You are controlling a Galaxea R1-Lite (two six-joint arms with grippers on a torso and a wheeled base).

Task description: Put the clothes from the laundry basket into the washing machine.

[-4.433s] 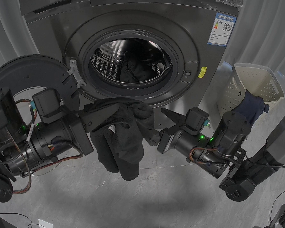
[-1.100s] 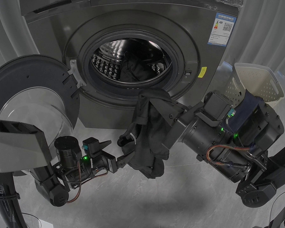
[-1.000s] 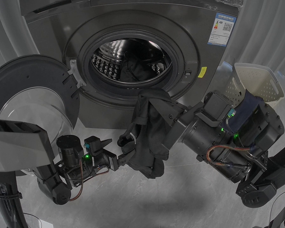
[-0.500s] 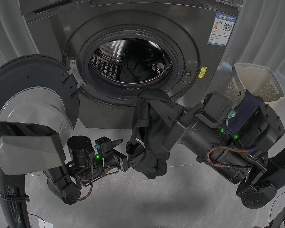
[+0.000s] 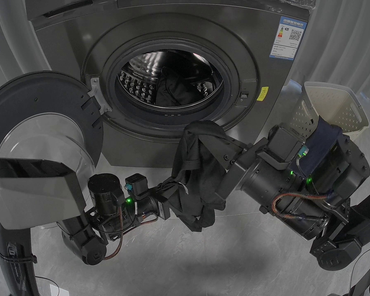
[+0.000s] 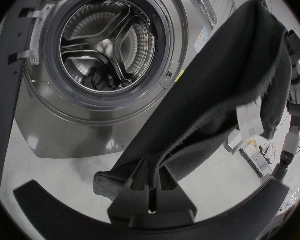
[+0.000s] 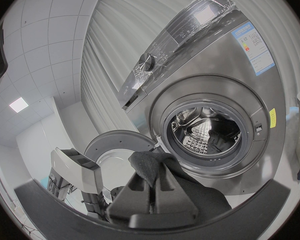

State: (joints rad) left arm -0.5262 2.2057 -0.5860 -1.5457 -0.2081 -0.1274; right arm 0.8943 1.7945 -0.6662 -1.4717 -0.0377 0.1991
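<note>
Two claws share one floppy black cloth with a small white tag, low in front of the washing machine and its open hole: the left claw bites its bottom edge, the right claw bites its top, and the white laundry basket stands far right.

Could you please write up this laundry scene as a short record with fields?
Held item: black fabric garment, hanging before the machine, just below its opening
Left gripper: shut on the garment's lower part
Right gripper: shut on its upper part
Washer: dark grey front-loading washing machine, round door swung open to the robot's left
Drum: one dark garment inside
Basket: cream perforated plastic laundry basket right of the machine, dark blue cloth draped over its rim
</note>
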